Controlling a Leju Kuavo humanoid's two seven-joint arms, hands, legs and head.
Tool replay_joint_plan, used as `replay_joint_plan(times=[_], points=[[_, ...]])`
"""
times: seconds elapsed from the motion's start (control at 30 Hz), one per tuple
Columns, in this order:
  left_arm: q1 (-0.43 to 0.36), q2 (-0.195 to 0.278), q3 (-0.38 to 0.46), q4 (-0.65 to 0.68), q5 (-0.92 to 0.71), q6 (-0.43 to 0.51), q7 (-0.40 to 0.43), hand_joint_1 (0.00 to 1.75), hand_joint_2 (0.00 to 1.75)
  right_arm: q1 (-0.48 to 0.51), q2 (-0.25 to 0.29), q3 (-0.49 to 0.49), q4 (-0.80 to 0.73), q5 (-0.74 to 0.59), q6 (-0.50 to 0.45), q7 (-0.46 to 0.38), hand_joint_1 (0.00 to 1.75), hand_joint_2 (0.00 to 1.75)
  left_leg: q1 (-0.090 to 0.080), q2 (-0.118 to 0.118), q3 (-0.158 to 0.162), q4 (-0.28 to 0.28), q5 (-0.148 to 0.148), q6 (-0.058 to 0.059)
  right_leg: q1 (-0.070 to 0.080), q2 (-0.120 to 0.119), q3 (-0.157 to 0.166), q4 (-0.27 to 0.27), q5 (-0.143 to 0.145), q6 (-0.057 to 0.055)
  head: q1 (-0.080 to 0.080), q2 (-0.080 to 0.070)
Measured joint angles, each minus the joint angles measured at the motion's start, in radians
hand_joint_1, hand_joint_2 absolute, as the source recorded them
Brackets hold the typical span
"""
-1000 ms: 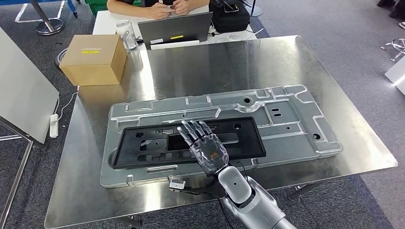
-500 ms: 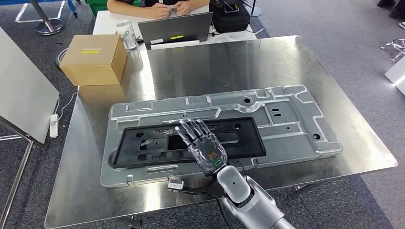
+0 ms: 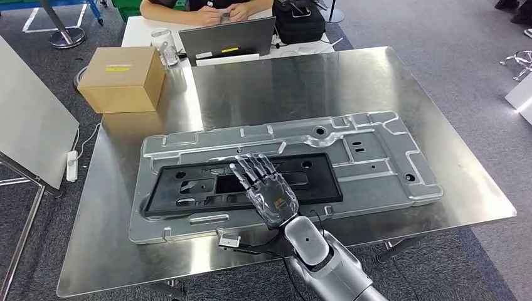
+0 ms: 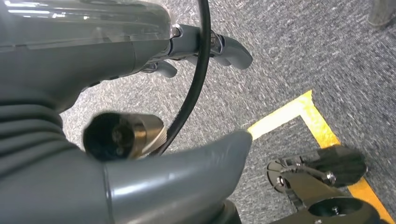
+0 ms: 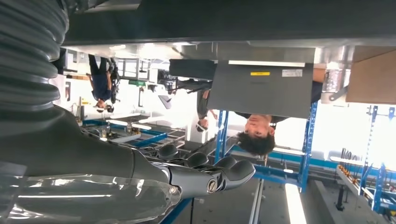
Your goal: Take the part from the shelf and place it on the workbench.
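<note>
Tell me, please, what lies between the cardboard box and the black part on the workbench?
In the head view, bare steel workbench and the far rim of the grey metal panel separate the cardboard box from the black part.

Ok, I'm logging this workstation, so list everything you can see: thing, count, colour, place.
workbench: one, steel, centre.
metal panel: one, silver, flat on workbench.
black part: one, black, lying in the metal panel.
cardboard box: one, brown, far-left corner of workbench.
laptop: one, grey, white table behind.
black bag: one, beside laptop.
person: one, seated behind laptop.
right hand: fingers spread, over the black part.
left hand: hanging over grey floor.
</note>
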Motion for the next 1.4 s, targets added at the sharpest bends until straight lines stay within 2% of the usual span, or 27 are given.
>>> replay_joint_plan(times=[0.07,0.17,0.2,0.27,0.33,0.37,0.4,0.43,0.5,0.53,0.57,0.67,0.7,0.77,0.83,0.87,0.9,0.93,1.0,1.07,1.1,1.17,1.2,1.23,1.33,1.37,1.4], points=[[0.0,0.001,-0.002,0.0,0.0,0.0,0.0,0.0,0.0,0.0,0.0,0.0,-0.001,0.0,0.0,0.002,0.0,1.75,-0.002,-0.003,-0.011,0.018,-0.001,-0.018,0.003,0.008,0.015,-0.035,0.009,-0.013,0.0,0.0],[0.002,0.001,-0.004,0.001,0.001,0.0,0.0,0.0,0.0,-0.001,0.002,0.0,-0.002,0.0,0.0,0.004,0.0,1.75,0.001,-0.006,-0.025,0.028,0.0,-0.037,0.005,0.01,-0.005,-0.028,0.019,-0.044,0.0,0.0],[0.002,0.001,-0.004,0.001,0.001,0.0,0.0,0.0,0.0,-0.001,0.002,0.0,-0.002,0.0,0.0,0.003,0.0,1.75,0.003,-0.005,-0.034,0.045,-0.02,-0.042,0.005,0.008,-0.013,-0.03,0.026,-0.054,0.0,0.0],[0.003,0.0,-0.005,0.001,0.001,0.0,0.0,0.0,0.0,-0.002,0.002,0.0,-0.002,0.0,0.0,0.004,0.0,1.75,0.004,-0.003,-0.069,0.138,-0.103,-0.046,0.007,0.005,-0.031,-0.031,0.042,-0.069,-0.001,0.0],[0.002,0.0,-0.005,0.001,0.001,-0.001,-0.001,0.0,0.0,-0.001,0.002,0.0,-0.001,0.0,0.0,0.005,0.0,1.75,0.004,-0.003,-0.102,0.267,-0.182,-0.047,0.013,0.002,-0.051,-0.03,0.057,-0.074,-0.001,0.0],[0.002,0.0,-0.005,0.001,0.001,-0.001,-0.001,0.0,0.0,-0.001,0.002,0.0,-0.001,0.0,0.001,0.005,0.0,1.75,0.003,-0.003,-0.101,0.301,-0.194,-0.045,0.017,0.001,-0.061,-0.029,0.064,-0.075,-0.001,0.0],[0.002,0.0,-0.005,0.001,0.001,-0.001,-0.001,0.0,0.0,-0.001,0.002,0.0,-0.001,0.0,0.001,0.005,0.0,1.75,0.002,-0.003,-0.083,0.299,-0.187,-0.041,0.02,0.001,-0.07,-0.028,0.07,-0.075,-0.001,0.0],[0.002,0.0,-0.006,0.001,0.001,-0.001,-0.001,0.0,0.0,-0.001,0.002,-0.001,-0.001,0.0,0.001,0.005,0.0,1.75,0.0,-0.003,-0.044,0.258,-0.166,-0.036,0.022,0.0,-0.078,-0.028,0.077,-0.075,-0.001,0.0],[0.0,0.0,-0.006,0.001,0.001,-0.001,-0.001,0.0,0.0,-0.002,0.002,-0.001,-0.002,0.0,0.001,0.006,0.0,1.75,-0.008,-0.003,0.06,0.113,-0.133,-0.02,0.026,0.001,-0.088,-0.027,0.088,-0.071,-0.001,0.0],[-0.001,0.0,-0.006,0.001,0.001,-0.001,-0.001,0.0,0.0,-0.003,0.002,-0.001,-0.002,0.0,0.001,0.006,0.0,1.75,-0.012,-0.003,0.098,0.057,-0.125,-0.015,0.026,0.0,-0.09,-0.028,0.095,-0.066,-0.001,0.0],[-0.002,0.0,-0.006,0.001,0.001,-0.001,-0.001,0.0,0.0,-0.003,0.003,-0.001,-0.003,0.0,0.001,0.006,0.0,1.75,-0.016,-0.004,0.117,0.021,-0.124,-0.012,0.026,0.0,-0.091,-0.03,0.101,-0.06,-0.001,0.0],[-0.002,0.0,-0.009,0.001,0.002,-0.001,-0.002,0.0,0.0,-0.005,0.002,-0.001,-0.004,0.0,0.001,0.006,0.0,1.75,-0.019,-0.002,0.111,0.001,-0.105,-0.003,0.024,0.0,-0.091,-0.038,0.117,-0.039,-0.001,0.0],[-0.002,-0.001,-0.01,0.001,0.002,-0.001,-0.002,0.0,0.0,-0.005,0.002,-0.001,-0.004,0.0,0.001,0.007,0.0,1.75,-0.017,0.001,0.106,-0.004,-0.094,0.004,0.024,0.0,-0.097,-0.03,0.104,-0.034,0.0,0.0],[-0.003,-0.002,-0.011,0.001,0.003,-0.001,-0.002,0.0,0.0,-0.006,0.0,-0.002,-0.004,0.0,0.001,0.009,0.0,1.75,-0.014,0.006,0.088,-0.012,-0.069,0.018,0.023,0.0,-0.124,0.042,0.025,-0.029,0.001,0.0],[-0.003,-0.002,-0.011,0.001,0.003,-0.001,-0.002,0.0,0.0,-0.006,-0.002,-0.002,-0.004,0.0,0.001,0.009,0.0,1.75,-0.019,0.008,0.061,-0.011,-0.05,0.025,0.024,0.0,-0.153,0.162,-0.062,-0.026,0.002,0.0],[-0.002,-0.003,-0.012,0.001,0.003,-0.001,-0.002,0.0,0.0,-0.005,-0.002,-0.002,-0.003,0.0,0.002,0.009,0.0,1.75,-0.021,0.009,0.048,-0.009,-0.041,0.025,0.024,0.0,-0.159,0.208,-0.078,-0.024,0.002,0.0],[-0.002,-0.003,-0.012,0.001,0.003,-0.001,-0.002,0.0,0.0,-0.005,-0.003,-0.002,-0.003,0.0,0.002,0.009,0.0,1.75,-0.022,0.009,0.033,-0.005,-0.033,0.025,0.024,-0.001,-0.15,0.225,-0.071,-0.025,0.002,0.0],[-0.002,-0.004,-0.012,0.001,0.004,-0.001,-0.002,0.0,0.0,-0.005,-0.004,-0.002,-0.002,0.0,0.002,0.009,0.0,1.75,-0.024,0.01,0.019,0.0,-0.026,0.024,0.025,-0.001,-0.124,0.209,-0.048,-0.026,0.002,0.0],[-0.002,-0.005,-0.012,0.001,0.006,-0.001,-0.002,0.0,0.0,-0.007,-0.005,-0.002,-0.002,0.0,0.002,0.008,0.0,1.75,-0.027,0.009,-0.007,0.012,-0.014,0.02,0.029,-0.001,-0.029,0.087,-0.009,-0.036,0.002,0.0],[-0.003,-0.006,-0.012,0.001,0.011,-0.001,-0.002,0.0,0.0,-0.009,-0.004,-0.002,-0.004,0.0,0.002,0.007,0.0,1.75,-0.029,0.009,-0.021,0.021,-0.003,0.012,0.034,-0.001,0.044,-0.027,-0.01,-0.047,0.002,0.0],[-0.003,-0.007,-0.012,0.001,0.013,-0.001,-0.002,0.0,0.0,-0.011,-0.004,-0.003,-0.005,0.0,0.002,0.006,0.0,1.75,-0.03,0.009,-0.024,0.022,0.004,0.007,0.037,-0.001,0.055,-0.052,-0.016,-0.051,0.002,0.0],[-0.002,-0.007,-0.013,0.002,0.016,-0.001,-0.002,0.0,0.0,-0.011,-0.004,-0.003,-0.006,0.0,0.003,0.005,0.0,1.75,-0.028,0.008,-0.027,0.019,0.015,-0.005,0.035,-0.003,0.048,-0.061,-0.001,-0.061,0.002,0.0],[-0.001,-0.007,-0.013,0.002,0.017,-0.001,-0.002,0.0,0.0,-0.011,-0.004,-0.004,-0.006,0.0,0.003,0.004,0.0,1.75,-0.027,0.007,-0.033,0.027,0.003,-0.011,0.032,-0.004,0.041,-0.065,0.009,-0.068,0.002,0.0],[-0.001,-0.007,-0.013,0.002,0.018,-0.001,-0.002,0.0,0.0,-0.011,-0.003,-0.004,-0.006,0.0,0.004,0.004,0.0,1.75,-0.026,0.005,-0.042,0.049,-0.027,-0.017,0.028,-0.006,0.032,-0.069,0.022,-0.075,0.001,0.0],[0.0,-0.007,-0.013,0.003,0.018,0.0,-0.001,0.0,0.0,-0.011,-0.001,-0.004,-0.007,0.0,0.007,0.003,0.0,1.75,-0.015,0.004,-0.086,0.209,-0.166,-0.036,0.024,-0.009,-0.009,-0.07,0.057,-0.083,0.0,0.0],[-0.001,-0.007,-0.013,0.003,0.018,0.0,-0.001,0.0,0.0,-0.01,-0.001,-0.004,-0.007,0.0,0.008,0.003,0.0,1.75,-0.012,0.004,-0.093,0.264,-0.186,-0.041,0.024,-0.009,-0.024,-0.068,0.068,-0.081,0.0,0.0],[-0.001,-0.007,-0.013,0.003,0.018,0.0,-0.001,0.0,0.0,-0.009,-0.001,-0.004,-0.007,0.0,0.008,0.003,0.0,1.75,-0.008,0.004,-0.088,0.295,-0.181,-0.046,0.022,-0.01,-0.041,-0.065,0.079,-0.078,0.0,0.0]])
